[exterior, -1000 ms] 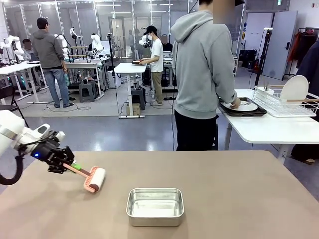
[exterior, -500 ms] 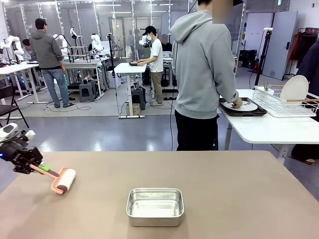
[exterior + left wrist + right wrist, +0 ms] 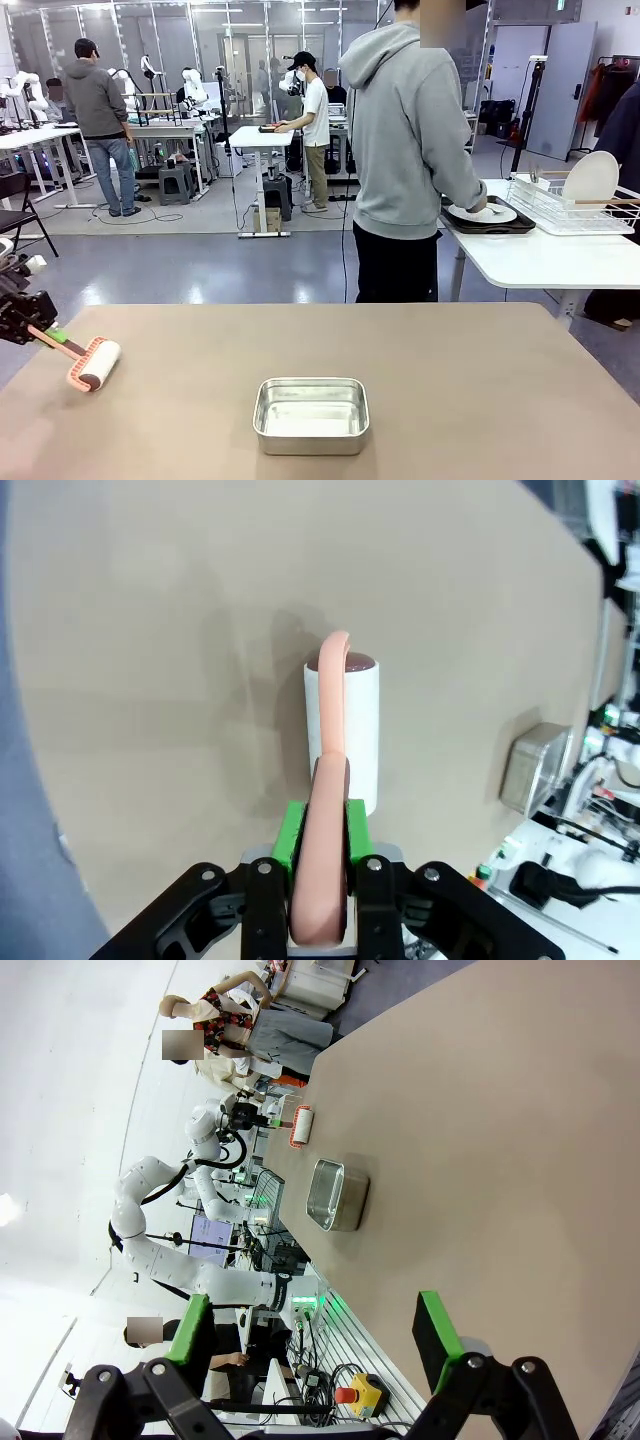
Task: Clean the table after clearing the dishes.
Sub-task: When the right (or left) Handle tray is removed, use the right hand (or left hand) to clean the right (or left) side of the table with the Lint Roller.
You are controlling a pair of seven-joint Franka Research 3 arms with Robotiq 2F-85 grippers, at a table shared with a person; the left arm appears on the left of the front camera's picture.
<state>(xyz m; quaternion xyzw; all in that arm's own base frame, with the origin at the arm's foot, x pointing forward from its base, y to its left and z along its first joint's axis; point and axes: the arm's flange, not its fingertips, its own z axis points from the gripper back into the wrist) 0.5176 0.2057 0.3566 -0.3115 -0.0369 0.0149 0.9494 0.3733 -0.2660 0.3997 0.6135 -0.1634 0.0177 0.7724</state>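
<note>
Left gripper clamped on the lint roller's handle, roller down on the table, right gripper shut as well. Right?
Not quite. The right gripper is open, nothing between its fingers, as the right wrist view shows. The rest holds: the left gripper grips the handle of the lint roller, which sits on the table.

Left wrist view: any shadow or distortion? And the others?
Left wrist view: sharp; the lint roller casts a soft shadow on the table, whose edge bows. Right wrist view: rolled sideways, background overexposed. Front view: crisp, sheen in the steel pan.
</note>
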